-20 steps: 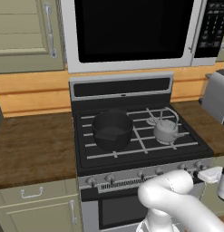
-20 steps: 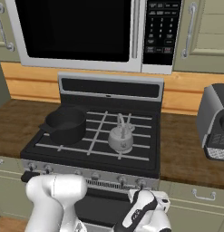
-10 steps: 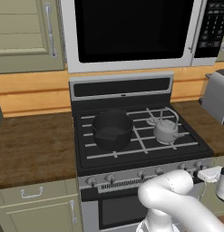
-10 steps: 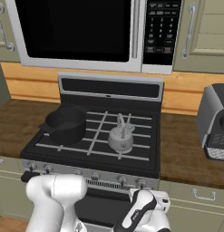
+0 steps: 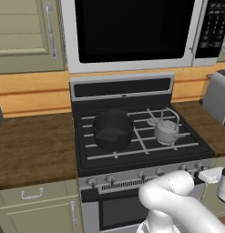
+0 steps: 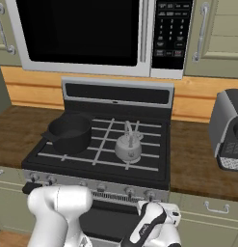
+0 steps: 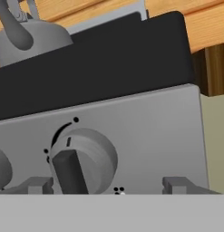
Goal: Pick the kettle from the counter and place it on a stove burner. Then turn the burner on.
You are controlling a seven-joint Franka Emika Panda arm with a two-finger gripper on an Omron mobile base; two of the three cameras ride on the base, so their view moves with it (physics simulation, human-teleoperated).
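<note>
Left base view: the black pot [image 5: 112, 130] sits on the stove's left burners, and the kettle [image 5: 166, 131] stands to its right on a right-hand burner of the stove [image 5: 132, 150], off the counter [image 5: 32, 148], so the placing looks done. In the hand view my claw [image 7: 106, 186] is spread wide with nothing between the fingers; the fingertips [image 7: 38, 185] sit either side of a knob [image 7: 81, 161] near the right end of the stove's front panel, not yet touching it.

What could go wrong: the knob's raised bar sits nearer my left finger than the middle of the gap, so if I close now one finger may land first and slip off the round face, or I may turn without biting. I also can't be sure this knob feeds the kettle's burner; turning the wrong one would heat an empty grate.

Against the earlier pictures, pot and kettle haven't shifted, and my arm sits in the same low pose before the oven front.
</note>
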